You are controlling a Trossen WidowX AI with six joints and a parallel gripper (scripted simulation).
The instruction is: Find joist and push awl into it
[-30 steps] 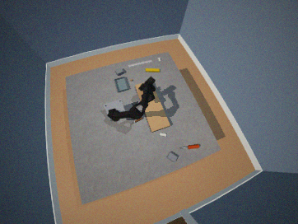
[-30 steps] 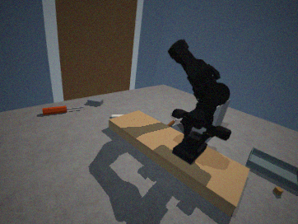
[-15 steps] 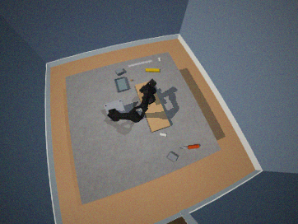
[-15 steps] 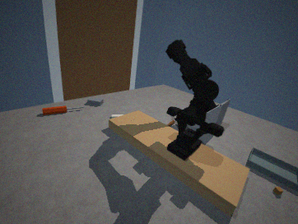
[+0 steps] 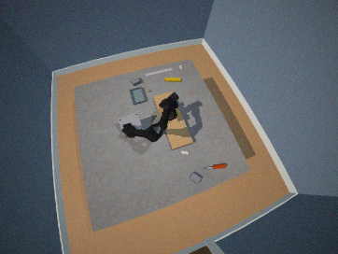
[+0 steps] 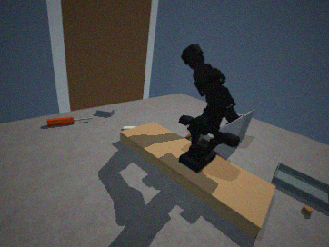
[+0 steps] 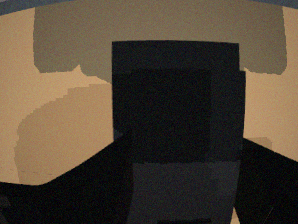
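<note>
My gripper [image 6: 204, 142] [image 7: 177, 136] is shut on the stud finder [image 6: 196, 159] [image 7: 172, 100], a black block that is on or just above the wooden floor panel [image 5: 180, 140] [image 6: 245, 187] [image 7: 15, 75]. No lit lamp shows on it. In the top view the arm hides it, over the panel's upper half. The grey-green tray [image 5: 132, 97] [image 6: 300, 193] stands beside the panel's upper end. A tool with an orange handle [image 5: 220, 165] [image 6: 60, 122] and a thin shaft lies far beyond the panel's other end. A small brown piece shows behind the panel in the exterior view; I cannot tell whether it is the awl.
A yellow bar [image 5: 173, 79], a pale strip [image 5: 159, 72] and a small dark block [image 5: 136, 81] lie toward the back. A small orange-brown piece [image 5: 149, 91] [image 6: 306, 210] lies by the tray. A white piece [image 5: 185, 152] and a grey box [image 5: 196, 177] are beyond the panel's lower end.
</note>
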